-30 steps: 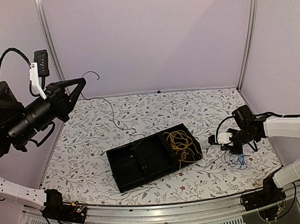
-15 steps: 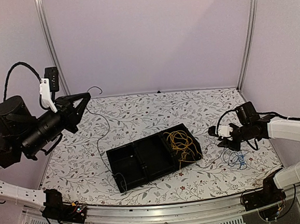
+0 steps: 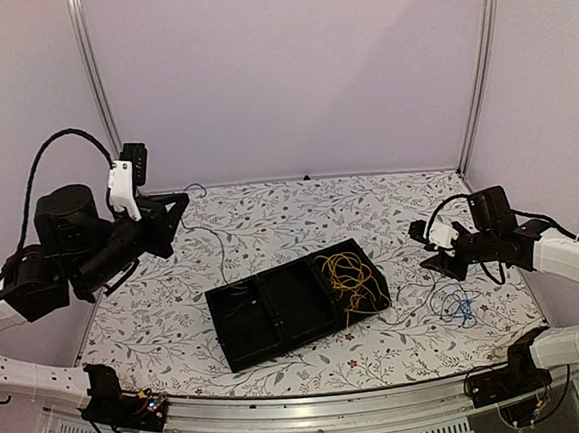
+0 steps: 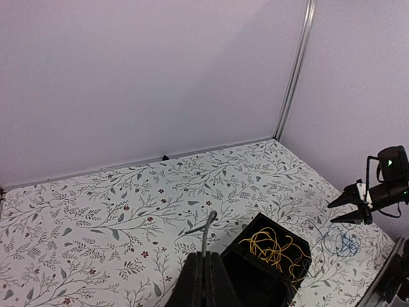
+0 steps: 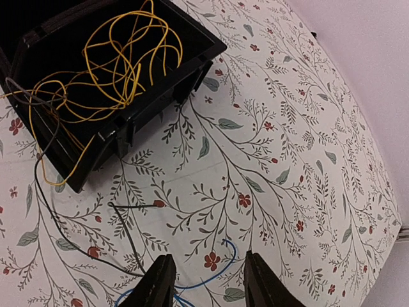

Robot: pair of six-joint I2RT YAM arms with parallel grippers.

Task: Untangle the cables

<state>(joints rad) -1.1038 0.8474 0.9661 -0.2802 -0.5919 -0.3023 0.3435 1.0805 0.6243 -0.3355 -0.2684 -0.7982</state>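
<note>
Left tool: clenched on a thin black cable, held high above the left part of the bench.
Black cable: hanging from the left tool tips down into the left compartment of the black tray; far end too thin to follow.
Black tray: about the middle of the bench, turned a little askew.
Yellow cables: a loose bundle in the rightmost compartment of the tray, some loops over its wall, with a dark wire crossing them in the right wrist view.
Blue cable: a small heap on the bench, right of the tray and apart from the yellow bundle.
Right tool: fingers spread, nothing between them, hovering just above the blue cable.
Step in hand: probably carrying the black cable to the tray's left compartment, with the blue one already laid aside.
Next move: probably laying the black cable in the left compartment of the tray.
</note>
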